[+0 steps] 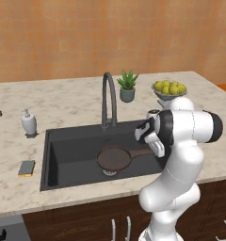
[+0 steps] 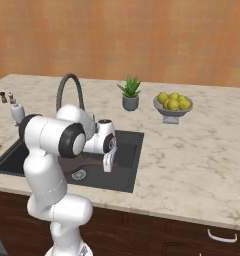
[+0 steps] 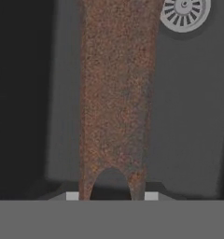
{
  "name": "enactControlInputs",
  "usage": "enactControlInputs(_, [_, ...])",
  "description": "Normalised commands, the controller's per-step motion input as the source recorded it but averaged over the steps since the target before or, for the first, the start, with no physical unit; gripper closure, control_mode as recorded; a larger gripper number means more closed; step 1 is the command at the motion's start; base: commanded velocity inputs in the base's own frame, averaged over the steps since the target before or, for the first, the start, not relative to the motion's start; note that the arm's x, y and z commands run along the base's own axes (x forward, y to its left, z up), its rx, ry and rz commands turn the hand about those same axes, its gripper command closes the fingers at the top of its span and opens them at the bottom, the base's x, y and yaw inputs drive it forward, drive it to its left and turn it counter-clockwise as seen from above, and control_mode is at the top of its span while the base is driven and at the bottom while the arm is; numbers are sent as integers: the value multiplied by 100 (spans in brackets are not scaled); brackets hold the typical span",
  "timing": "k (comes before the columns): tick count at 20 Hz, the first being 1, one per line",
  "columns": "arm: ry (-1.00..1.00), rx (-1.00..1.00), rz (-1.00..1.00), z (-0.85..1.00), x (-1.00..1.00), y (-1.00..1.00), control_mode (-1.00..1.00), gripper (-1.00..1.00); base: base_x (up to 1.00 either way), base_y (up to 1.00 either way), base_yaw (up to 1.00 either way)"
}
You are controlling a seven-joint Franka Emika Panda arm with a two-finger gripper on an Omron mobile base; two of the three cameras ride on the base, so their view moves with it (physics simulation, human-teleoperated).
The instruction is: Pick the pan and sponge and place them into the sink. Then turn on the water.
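Observation:
The dark brown pan (image 1: 114, 157) hangs low inside the black sink (image 1: 63, 155), just above the silver drain (image 1: 109, 173). Its long handle (image 1: 142, 152) points right into my gripper (image 1: 158, 149), which is shut on the handle's end. In the hand view the handle (image 3: 116, 93) runs straight up from between my fingertips (image 3: 111, 196), which hug both its sides, with the drain (image 3: 184, 14) beyond. From the right, my gripper (image 2: 108, 162) points down over the sink (image 2: 127, 150), and the arm hides most of the pan (image 2: 74, 164). The yellow sponge (image 1: 26, 168) lies on the counter left of the sink.
The arched dark faucet (image 1: 108, 99) stands behind the sink's middle. A white soap pump (image 1: 28, 123) stands at the sink's back left corner. A potted plant (image 1: 127, 86) and a bowl of lemons (image 1: 169, 89) stand behind and to the right. Marble counter surrounds the basin.

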Motion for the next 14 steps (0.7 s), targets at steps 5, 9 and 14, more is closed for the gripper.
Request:
enactControlInputs(5, [4,-4,0,0,0,0,-100,100,0,0,0])
enactControlInputs(9, [0,-6,0,-3,0,0,-100,100,0,0,0])
enactControlInputs(14, [-3,-9,0,-28,0,0,-100,100,0,0,0])
